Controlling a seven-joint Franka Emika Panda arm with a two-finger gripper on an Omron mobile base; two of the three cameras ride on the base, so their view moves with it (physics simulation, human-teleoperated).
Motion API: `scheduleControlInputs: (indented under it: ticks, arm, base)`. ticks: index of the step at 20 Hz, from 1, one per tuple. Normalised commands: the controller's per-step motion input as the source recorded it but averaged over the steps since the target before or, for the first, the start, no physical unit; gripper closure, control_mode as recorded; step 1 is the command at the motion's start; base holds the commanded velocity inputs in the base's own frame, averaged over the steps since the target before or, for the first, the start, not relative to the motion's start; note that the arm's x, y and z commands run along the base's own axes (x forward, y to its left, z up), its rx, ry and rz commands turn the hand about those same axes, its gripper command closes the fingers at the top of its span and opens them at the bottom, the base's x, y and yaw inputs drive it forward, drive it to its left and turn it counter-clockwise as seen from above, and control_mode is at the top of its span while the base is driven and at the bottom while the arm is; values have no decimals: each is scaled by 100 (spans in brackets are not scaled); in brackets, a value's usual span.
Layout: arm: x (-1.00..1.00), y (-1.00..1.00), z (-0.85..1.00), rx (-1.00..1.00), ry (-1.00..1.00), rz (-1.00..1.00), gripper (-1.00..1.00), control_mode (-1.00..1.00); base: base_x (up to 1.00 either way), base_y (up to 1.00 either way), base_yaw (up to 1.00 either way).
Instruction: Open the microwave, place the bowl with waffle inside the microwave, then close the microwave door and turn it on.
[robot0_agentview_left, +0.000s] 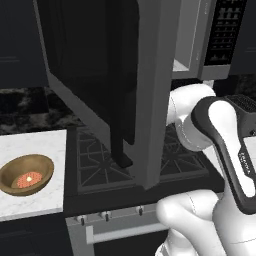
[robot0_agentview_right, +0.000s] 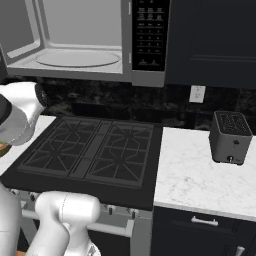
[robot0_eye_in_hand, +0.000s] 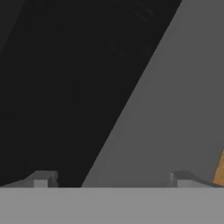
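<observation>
Grey-framed dark-glass microwave door (robot0_agentview_left: 107, 75) swung open, pale grey microwave cavity (robot0_agentview_right: 75, 40) exposed: step one looks done. Gripper (robot0_eye_in_hand: 109, 181) fingers apart, empty, close against the door. Brown wooden bowl (robot0_agentview_left: 26, 175) with reddish-orange waffle (robot0_agentview_left: 29, 179) sits on white marble worktop (robot0_agentview_left: 30, 205). Loading, closing, starting left.

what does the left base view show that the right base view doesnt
Left base view alone: the bowl with the waffle on the white counter, and the microwave door swung open with its dark handle. Right base view alone: the microwave turntable. Both: the stove, the button panel and the white arm.
</observation>
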Motion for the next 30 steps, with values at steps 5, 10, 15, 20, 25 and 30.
scheduleControlInputs:
  ticks: [5,10,15,20,25,30]
  arm:
    - [44,73,-8,0,2,-13,-100,-100]
    - [44,21,0,0,8,-18,-100,-100]
    - [32,0,0,0,17,-11,-100,-100]
    - [24,-28,0,0,32,-2,-100,-100]
    - [48,-53,-30,-4,47,0,-100,-100]
    - [72,-21,-98,-15,16,8,-100,-100]
  base:
    - [0,0,0]
    - [0,0,0]
    - [0,0,0]
    - [0,0,0]
    - [0,0,0]
    - [0,0,0]
